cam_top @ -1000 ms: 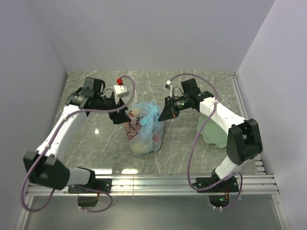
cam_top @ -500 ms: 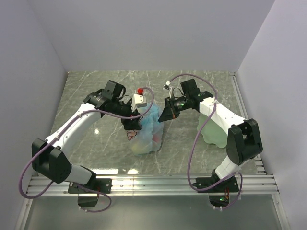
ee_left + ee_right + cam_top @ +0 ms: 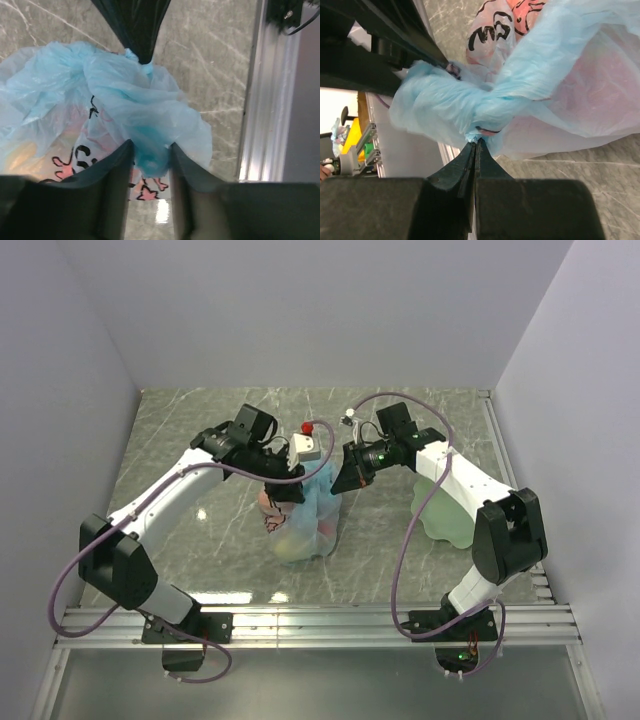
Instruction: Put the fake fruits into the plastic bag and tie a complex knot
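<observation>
Pinching a thin twist of light-blue film, the right hand is fully closed on the plastic bag, which sits on the marble bench between the two hands. The left hand stands narrow, its fingers either side of the gathered top, with film filling the gap; whether it truly grips cannot be told. Just beyond its tips, the right hand's dark tips meet the same bunch. Below the left hand the bag carries dark curly lettering and pink stars, too crumpled to read. The fake fruits show as orange and yellow blurs through the film. A pale green plate lies on the right hand's outer side, apart from the bag
</observation>
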You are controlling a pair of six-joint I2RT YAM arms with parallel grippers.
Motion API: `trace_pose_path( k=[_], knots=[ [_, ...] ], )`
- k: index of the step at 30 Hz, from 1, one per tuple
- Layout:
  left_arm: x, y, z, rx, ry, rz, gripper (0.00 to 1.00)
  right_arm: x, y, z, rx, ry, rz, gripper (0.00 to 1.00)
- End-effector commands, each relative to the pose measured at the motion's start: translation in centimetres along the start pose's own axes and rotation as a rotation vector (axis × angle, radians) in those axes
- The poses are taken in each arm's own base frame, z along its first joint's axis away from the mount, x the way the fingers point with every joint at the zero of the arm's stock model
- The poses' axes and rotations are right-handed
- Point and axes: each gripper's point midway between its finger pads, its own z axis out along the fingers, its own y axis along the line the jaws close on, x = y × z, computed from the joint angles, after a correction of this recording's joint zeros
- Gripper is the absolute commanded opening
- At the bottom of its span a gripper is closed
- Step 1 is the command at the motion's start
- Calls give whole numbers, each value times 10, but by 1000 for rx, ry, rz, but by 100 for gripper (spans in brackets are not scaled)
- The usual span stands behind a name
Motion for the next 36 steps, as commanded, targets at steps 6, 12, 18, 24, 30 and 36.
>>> trace_pose_path(
  k=[6, 12, 18, 24, 30, 36],
  knots=[
    [-1, 20, -24, -72, -20, -65, 0, -11, 5, -15, 3, -1, -62, 0],
    [30, 34, -59, -141, -1, -152, 0, -2, -12, -34, 48, 31, -58, 0],
    [75, 38, -82, -220, 66, -224, 0, 7, -44, -62, 152, 44, -48, 0],
    [122, 49, -101, -337, 124, -298, 0, 32, -97, -88, 322, 72, -11, 0],
    [149, 58, -103, -388, 149, -322, 0, 33, -113, -93, 367, 58, 4, 0],
    [109, 60, -90, -293, 43, -267, 18, 12, -78, -64, 252, 89, -52, 11]
  ],
)
